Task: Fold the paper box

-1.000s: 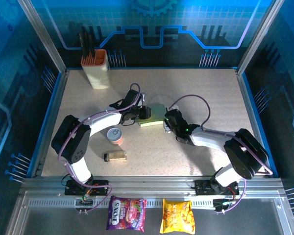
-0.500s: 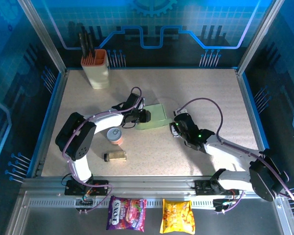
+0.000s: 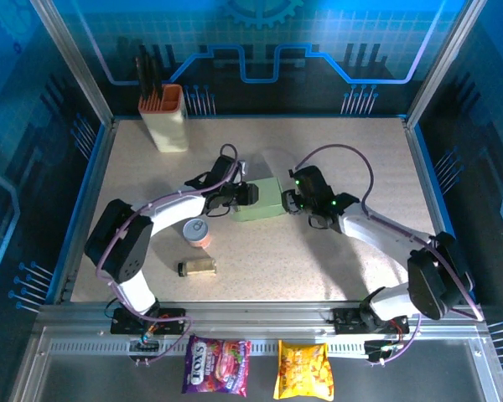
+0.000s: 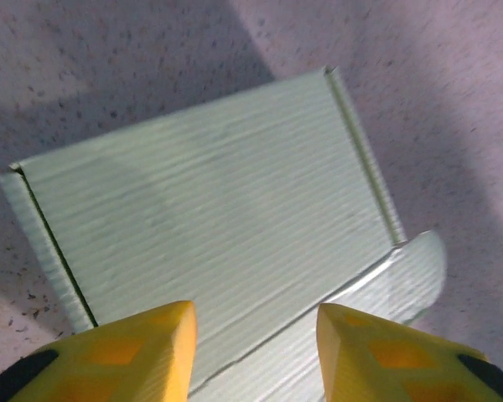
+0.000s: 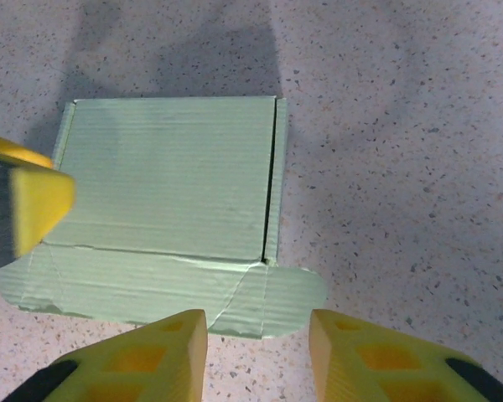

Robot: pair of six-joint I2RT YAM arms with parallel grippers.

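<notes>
Pale green corrugated card forms the paper box (image 3: 267, 201) (image 4: 201, 209) (image 5: 168, 172), a shallow rectangle with one rounded flap lying out flat, near the middle of the speckled table (image 3: 360, 159). The left gripper (image 3: 248, 194) (image 4: 256, 347) hovers over its left end and the right gripper (image 3: 290, 202) (image 5: 256, 356) just beside its right end, each with jaws spread and pinching nothing. A small can (image 3: 199, 232) and a jar (image 3: 197, 267) lie near the left arm; a cream knife holder (image 3: 165, 117) stands at the far left corner.

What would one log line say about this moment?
paper box: lid down, one flap sticking out | left gripper: open, over box | right gripper: open, facing flap
</notes>
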